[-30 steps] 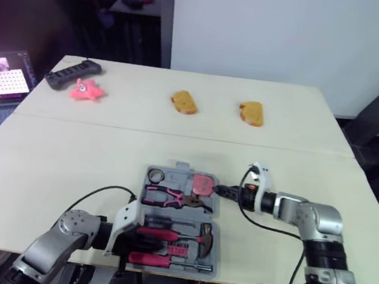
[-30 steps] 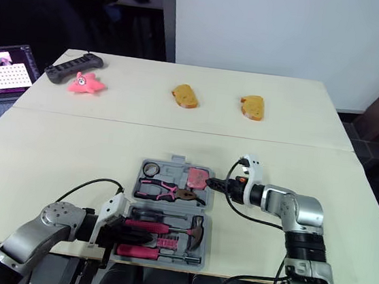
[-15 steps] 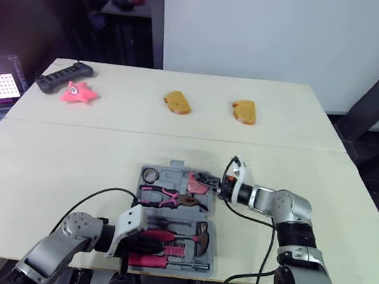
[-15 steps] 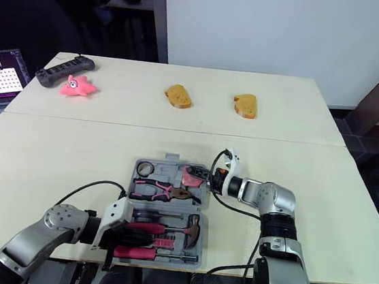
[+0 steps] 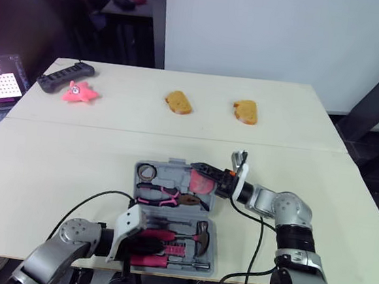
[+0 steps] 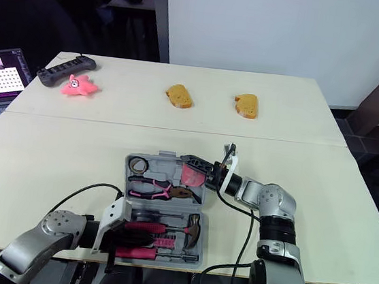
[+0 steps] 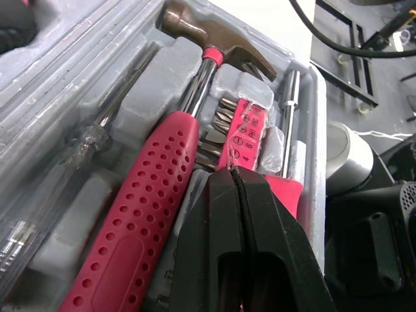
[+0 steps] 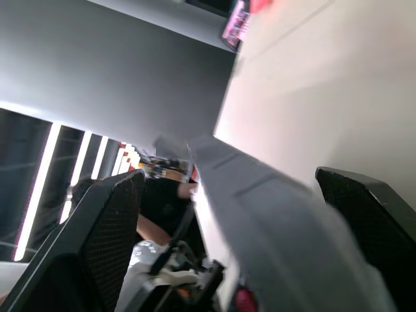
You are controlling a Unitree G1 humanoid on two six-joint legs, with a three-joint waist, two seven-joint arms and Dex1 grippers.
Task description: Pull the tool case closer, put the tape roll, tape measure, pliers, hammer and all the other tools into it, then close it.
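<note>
L claw [image 7: 235, 170] sits at 7 o'clock of the tool case [image 5: 212, 258], fingers pinched together w/ nothing between them, tips resting over the hammer [image 5: 179, 235] handle and bit rack in the near half. The case lies open at 6 o'clock on the tabletop [image 5: 50, 160]. Far half holds the tape roll [image 5: 148, 171] at 11, pliers [image 5: 163, 194] mid, pink tape measure [image 5: 200, 184] at 1.

R claw [image 5: 199, 169] reaches in from 3 o'clock, spread wide, straddling the far half's grey edge; not clamped on it as far as I can tell.

Judging by that, tools look slotted and the step in hand is closing. Next move prob needs R claw to nip that edge and swing the far half toward 6, but L claw must clear out first or it gets trapped.

Hard to make out: whether the far half is off the tabletop, whether the tape measure is seated (R claw covers part), and the latches.
</note>
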